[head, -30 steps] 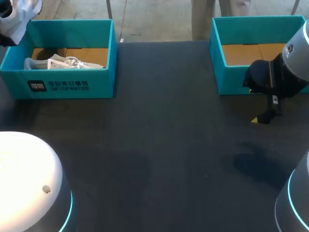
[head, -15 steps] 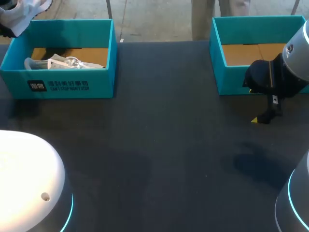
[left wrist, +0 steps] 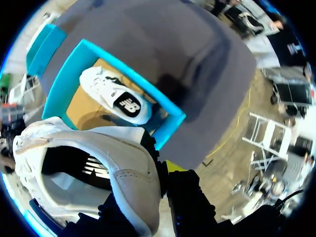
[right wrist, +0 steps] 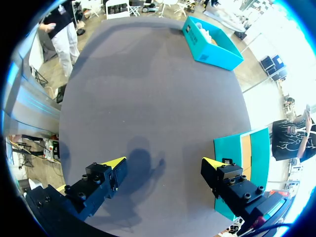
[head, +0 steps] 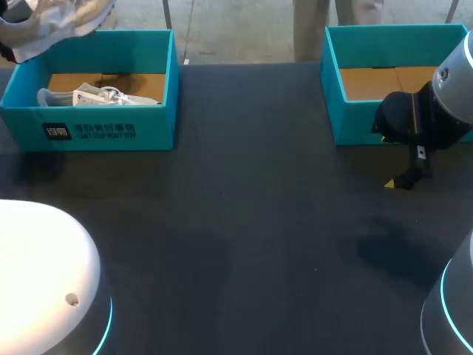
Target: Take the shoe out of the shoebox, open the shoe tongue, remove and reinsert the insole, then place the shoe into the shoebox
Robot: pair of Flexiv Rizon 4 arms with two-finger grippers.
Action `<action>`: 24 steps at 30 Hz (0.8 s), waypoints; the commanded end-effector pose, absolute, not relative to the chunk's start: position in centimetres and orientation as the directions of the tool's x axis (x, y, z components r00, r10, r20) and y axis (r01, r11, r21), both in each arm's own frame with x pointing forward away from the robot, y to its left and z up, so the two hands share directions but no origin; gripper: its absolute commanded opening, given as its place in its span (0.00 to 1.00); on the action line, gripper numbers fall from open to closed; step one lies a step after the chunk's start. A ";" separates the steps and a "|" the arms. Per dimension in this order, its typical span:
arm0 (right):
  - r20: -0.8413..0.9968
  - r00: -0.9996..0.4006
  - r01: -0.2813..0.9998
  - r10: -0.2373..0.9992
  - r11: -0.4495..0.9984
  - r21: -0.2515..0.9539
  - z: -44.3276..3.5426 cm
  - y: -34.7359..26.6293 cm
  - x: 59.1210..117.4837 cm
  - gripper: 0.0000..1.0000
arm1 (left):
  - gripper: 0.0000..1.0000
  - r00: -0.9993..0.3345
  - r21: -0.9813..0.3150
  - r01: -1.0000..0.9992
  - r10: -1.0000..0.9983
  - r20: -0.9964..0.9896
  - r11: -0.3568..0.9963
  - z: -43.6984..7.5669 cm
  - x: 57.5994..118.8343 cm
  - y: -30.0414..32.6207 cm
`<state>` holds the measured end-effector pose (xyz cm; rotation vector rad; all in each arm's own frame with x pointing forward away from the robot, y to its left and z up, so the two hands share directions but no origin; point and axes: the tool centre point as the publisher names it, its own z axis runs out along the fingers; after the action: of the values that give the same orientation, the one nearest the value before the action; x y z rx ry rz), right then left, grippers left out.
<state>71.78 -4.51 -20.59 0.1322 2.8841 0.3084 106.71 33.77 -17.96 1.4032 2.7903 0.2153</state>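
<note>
A white shoe [head: 55, 21] hangs in the air above the back left corner of the left teal shoebox [head: 96, 133]. In the left wrist view my left gripper [left wrist: 159, 170] is shut on this shoe's [left wrist: 98, 168] side wall by the collar; one yellow tip shows outside, the other is hidden inside. A second white shoe [head: 96, 96] stands on its sole in that box [left wrist: 163, 106], under the held one. My right gripper [head: 386, 160] stands wide open with nothing between its fingers, well above the table in front of the right teal shoebox [head: 369, 126].
The right shoebox [right wrist: 247, 163] holds only its brown cardboard floor and stands close beside one right finger. The dark table [head: 244, 222] stretches between the two boxes. My arms' rounded bases [head: 37, 281] sit at the near corners.
The held shoe has swung rightward and further into the head view above the left box. The right arm has not moved.
</note>
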 end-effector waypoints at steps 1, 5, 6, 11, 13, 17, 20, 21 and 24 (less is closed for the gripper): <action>-0.226 -0.967 0.065 0.115 0.974 0.217 -20.7 -4.5 71.8 1.00 | 0.00 -0.423 0.082 0.906 0.901 0.095 0.416 -17.0 106.8 33.9; -0.226 -0.967 0.065 0.115 0.974 0.217 -20.7 -4.5 71.8 1.00 | 0.00 -0.355 0.046 0.935 0.930 0.097 0.352 -16.2 107.6 34.2; -0.226 -0.967 0.065 0.115 0.974 0.217 -20.7 -4.5 71.8 1.00 | 0.00 -0.344 0.034 0.939 0.934 0.095 0.342 -16.1 107.8 34.3; -0.226 -0.967 0.065 0.115 0.974 0.217 -20.7 -4.5 71.8 1.00 | 0.00 -0.344 0.034 0.939 0.934 0.095 0.342 -16.1 107.8 34.3; -0.226 -0.967 0.065 0.115 0.974 0.217 -20.7 -4.5 71.8 1.00 | 0.00 -0.344 0.034 0.939 0.934 0.095 0.342 -16.1 107.8 34.3; -0.226 -0.967 0.065 0.115 0.974 0.217 -20.7 -4.5 71.8 1.00 | 0.00 -0.344 0.034 0.939 0.934 0.095 0.342 -16.1 107.8 34.3; -0.226 -0.967 0.065 0.115 0.974 0.217 -20.7 -4.5 71.8 1.00 | 0.00 -0.344 0.034 0.939 0.934 0.095 0.342 -16.1 107.8 34.3; -0.226 -0.967 0.065 0.115 0.974 0.217 -20.7 -4.5 71.8 1.00 | 0.00 -0.344 0.034 0.939 0.934 0.095 0.342 -16.1 107.8 34.3; -0.226 -0.967 0.065 0.115 0.974 0.217 -20.7 -4.5 71.8 1.00 | 0.00 -0.344 0.034 0.939 0.934 0.095 0.342 -16.1 107.8 34.3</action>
<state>71.78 -4.51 -20.59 0.1321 2.8841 0.3084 107.75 34.21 -16.28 1.8284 2.6219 0.1325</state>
